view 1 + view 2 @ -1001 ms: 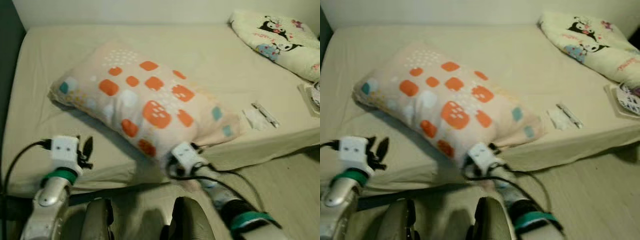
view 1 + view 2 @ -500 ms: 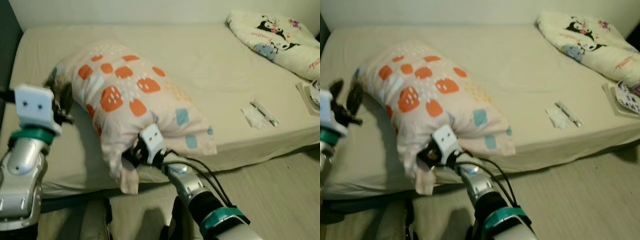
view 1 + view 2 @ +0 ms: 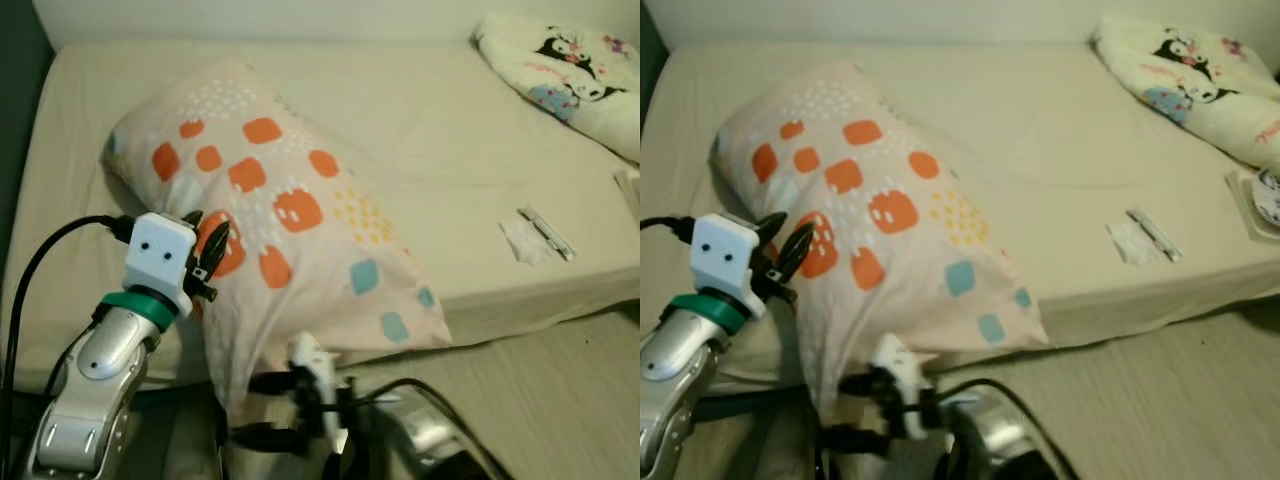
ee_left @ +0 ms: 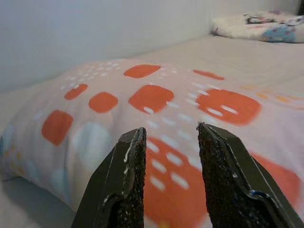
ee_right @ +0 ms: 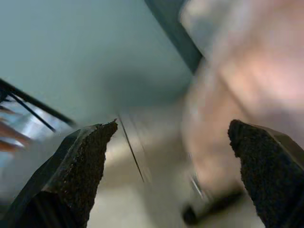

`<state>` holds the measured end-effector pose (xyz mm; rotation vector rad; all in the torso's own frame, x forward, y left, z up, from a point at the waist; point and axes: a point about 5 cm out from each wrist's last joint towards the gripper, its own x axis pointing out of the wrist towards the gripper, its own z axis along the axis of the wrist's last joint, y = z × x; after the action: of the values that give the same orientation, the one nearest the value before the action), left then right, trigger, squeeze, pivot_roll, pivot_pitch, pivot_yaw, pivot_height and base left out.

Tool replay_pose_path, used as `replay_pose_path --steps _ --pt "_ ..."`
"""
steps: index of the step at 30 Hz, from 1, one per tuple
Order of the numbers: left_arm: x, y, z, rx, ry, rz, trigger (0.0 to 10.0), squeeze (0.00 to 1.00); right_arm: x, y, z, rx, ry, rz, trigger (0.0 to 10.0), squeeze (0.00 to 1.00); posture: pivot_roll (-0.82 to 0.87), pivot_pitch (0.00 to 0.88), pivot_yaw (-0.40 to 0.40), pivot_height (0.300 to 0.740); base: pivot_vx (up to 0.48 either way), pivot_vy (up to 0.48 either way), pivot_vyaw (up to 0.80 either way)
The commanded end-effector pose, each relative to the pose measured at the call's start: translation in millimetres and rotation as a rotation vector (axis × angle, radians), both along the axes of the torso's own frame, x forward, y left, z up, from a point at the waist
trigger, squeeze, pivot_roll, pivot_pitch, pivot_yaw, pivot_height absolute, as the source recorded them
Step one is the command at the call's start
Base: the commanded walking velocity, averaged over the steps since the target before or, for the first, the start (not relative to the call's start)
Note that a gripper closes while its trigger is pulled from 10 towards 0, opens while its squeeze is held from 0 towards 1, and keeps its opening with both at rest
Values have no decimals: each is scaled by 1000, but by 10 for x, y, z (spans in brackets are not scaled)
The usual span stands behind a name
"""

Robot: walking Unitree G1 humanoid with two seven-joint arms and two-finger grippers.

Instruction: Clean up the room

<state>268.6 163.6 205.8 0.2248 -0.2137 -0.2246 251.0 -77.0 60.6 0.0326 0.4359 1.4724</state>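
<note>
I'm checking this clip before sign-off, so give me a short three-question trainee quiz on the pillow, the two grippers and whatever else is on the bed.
1. True or false: the right gripper is clamped on the pillow.
2. Multiple choice: where is the left gripper? A) against the pillow's near side, fingers apart B) on the floor C) on the cartoon blanket
3. Fill in: the small white wrapper lies on the ____, toward the robot's right.

Key:
1. False; its fingers are spread wide, below the pillow's hanging corner.
2. A
3. bed; the cartoon-print blanket sits at the far right corner.
</note>
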Motion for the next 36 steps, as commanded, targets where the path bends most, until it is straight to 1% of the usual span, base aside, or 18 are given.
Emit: replay_pose_path --steps 1,3,5,6,7,10,12,13,15,16,17,19,22,27,29,32,34,36 --pt "10 -144 -78 -26 44 -51 10000 0 -52 -475 -141 -115 27 -53 10000 0 125 157 -92 598 0 0 0" --pt "8 -243 -67 -41 52 -111 10000 0 171 -797 -140 -171 -30 -273 10000 0 125 157 -92 598 0 0 0" --pt "6 -265 -64 -44 53 -126 10000 0 219 -865 -135 -179 -43 -324 10000 0 125 157 -92 598 0 0 0" --pt "-24 -303 -64 -44 68 -172 10000 0 304 -972 -70 -177 -65 -417 10000 0 124 157 -82 598 0 0 0" --pt "-82 -352 -67 -60 98 -254 10000 0 431 -1136 38 -162 -103 -564 10000 0 124 156 -78 598 0 0 0" --pt "-127 -388 -68 -71 120 -315 10000 0 500 -1257 125 -149 -125 -666 10000 0 124 156 -78 598 0 0 0" --pt "-266 -456 -119 -133 221 -487 10000 0 658 -1570 347 -53 -184 -938 10000 0 123 152 -67 598 0 0 0" --pt "-266 -456 -119 -133 221 -487 10000 0 658 -1570 347 -53 -184 -938 10000 0 123 152 -67 598 0 0 0" --pt "-395 -535 -170 -374 354 -646 10000 0 750 -1894 483 122 -172 -1270 10000 0 127 150 -63 598 0 0 0" --pt "-395 -535 -170 -374 354 -646 10000 0 750 -1894 483 122 -172 -1270 10000 0 127 150 -63 598 0 0 0" --pt "-426 -565 -194 -487 404 -690 10000 0 759 -2003 487 162 -162 -1406 10000 0 127 150 -63 598 0 0 0" --pt "-426 -565 -194 -487 404 -690 10000 0 759 -2003 487 162 -162 -1406 10000 0 127 150 -63 598 0 0 0" --pt "-446 -696 -460 -631 578 -695 10000 0 738 -2178 386 100 -167 -1733 10000 0 131 149 -61 598 0 0 0" --pt "-451 -794 -738 -652 733 -635 10000 0 766 -2046 292 21 -178 -1788 10000 0 127 148 -56 598 0 0 0" --pt "-439 -794 -937 -635 829 -567 10000 0 822 -1780 230 -59 -216 -1701 10000 0 123 148 -52 598 0 0 0" --pt "-429 -769 -1018 -619 863 -527 10000 0 835 -1685 209 -86 -236 -1656 10000 0 123 148 -52 598 0 0 0" --pt "-325 -559 -1244 -540 903 -354 10000 0 854 -1418 110 -114 -234 -1550 10000 0 118 151 -47 598 0 0 0" --pt "-179 -327 -1338 -545 894 -241 10000 0 861 -1146 19 -134 -222 -1444 10000 0 127 156 -48 598 0 0 0"
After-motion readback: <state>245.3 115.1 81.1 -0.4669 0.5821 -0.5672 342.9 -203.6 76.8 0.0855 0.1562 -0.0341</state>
